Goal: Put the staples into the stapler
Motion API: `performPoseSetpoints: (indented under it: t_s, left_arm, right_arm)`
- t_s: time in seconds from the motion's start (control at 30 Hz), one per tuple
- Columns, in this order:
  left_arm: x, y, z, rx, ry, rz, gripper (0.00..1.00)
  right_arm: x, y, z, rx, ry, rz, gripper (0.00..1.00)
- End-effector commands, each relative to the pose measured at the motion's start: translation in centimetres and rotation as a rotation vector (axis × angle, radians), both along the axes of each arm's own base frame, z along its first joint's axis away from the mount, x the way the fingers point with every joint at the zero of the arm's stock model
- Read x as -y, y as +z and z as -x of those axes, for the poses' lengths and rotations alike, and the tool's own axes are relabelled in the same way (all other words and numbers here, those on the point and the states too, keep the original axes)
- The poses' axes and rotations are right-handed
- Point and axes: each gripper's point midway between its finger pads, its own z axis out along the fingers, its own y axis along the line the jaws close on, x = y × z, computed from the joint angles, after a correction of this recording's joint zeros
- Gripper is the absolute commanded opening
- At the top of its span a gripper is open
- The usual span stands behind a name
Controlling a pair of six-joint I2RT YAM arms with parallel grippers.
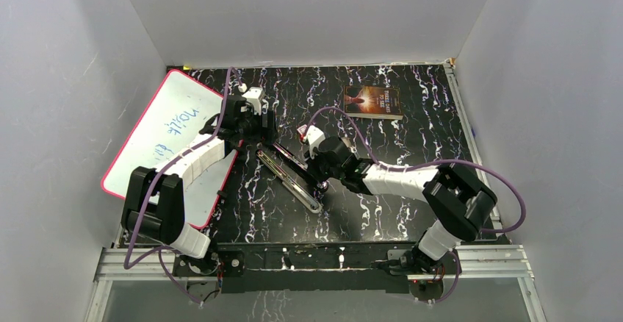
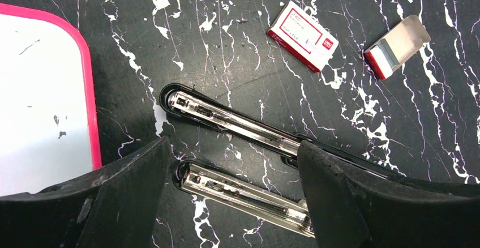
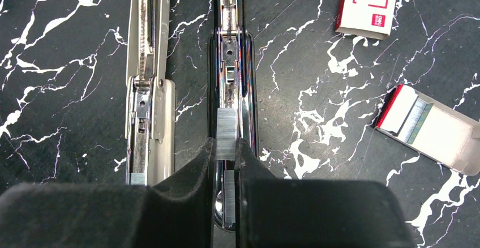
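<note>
Staples (image 3: 226,133), one short silvery strip, are pinched between the right fingers (image 3: 195,171), which are almost closed around it. The strip lies right over the metal channel of the black stapler (image 1: 294,184), but I cannot tell if it already rests inside. There are two staplers, one black and one beige. They lie folded fully open in the middle of the black marbled counter (image 1: 433,116), side by side. The left fingers (image 2: 130,180) are spread wide above the staplers, near their left ends, and they grip nothing. Two small staple boxes lie just to the right of the staplers. The closed box (image 2: 303,34) is white with red edges, a red frame and a small red logo, and its print is too small to read. The open box (image 2: 396,47) has its flap up and shows more grey staples inside. One whiteboard (image 1: 165,127) with a pink rim lies at the left and carries a few handwritten words that I cannot read. One book (image 1: 372,101) with a dark cover lies well beyond the staplers and a little to the right, its title blurred.
</note>
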Motion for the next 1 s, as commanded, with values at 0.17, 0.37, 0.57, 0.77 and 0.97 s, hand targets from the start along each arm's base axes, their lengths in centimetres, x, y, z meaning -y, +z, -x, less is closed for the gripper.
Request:
performPoseSetpoints:
  t_s: [0.17,0.37,0.57,0.77,0.97]
  left_arm:
    - [0.2,1.6,-0.8,0.03,-0.007,0.013,0.81]
    - [0.2,1.5,-0.8,0.03,-0.008,0.013,0.81]
    - [0.2,1.6,-0.8,0.03,-0.008,0.014,0.81]
    - [0.2,1.6,-0.8,0.033,-0.008,0.015,0.81]
    - [0.2,1.6,-0.8,0.033,-0.008,0.015,0.81]
  right_arm:
    - [-1.2,0.8,-0.8,-0.001,-0.019,-0.012,0.0]
    - [-0.9,0.5,-0.8,-0.008,-0.025,0.003,0.0]
    - [-0.9,0.8,-0.7,-0.005,-0.026,-0.005,0.0]
    - [-1.3,2.1,-0.6,0.022,-0.008,-0.065,0.0]
    - [-1.2,2.8,-0.7,0.042,-0.025,-0.097,0.0]
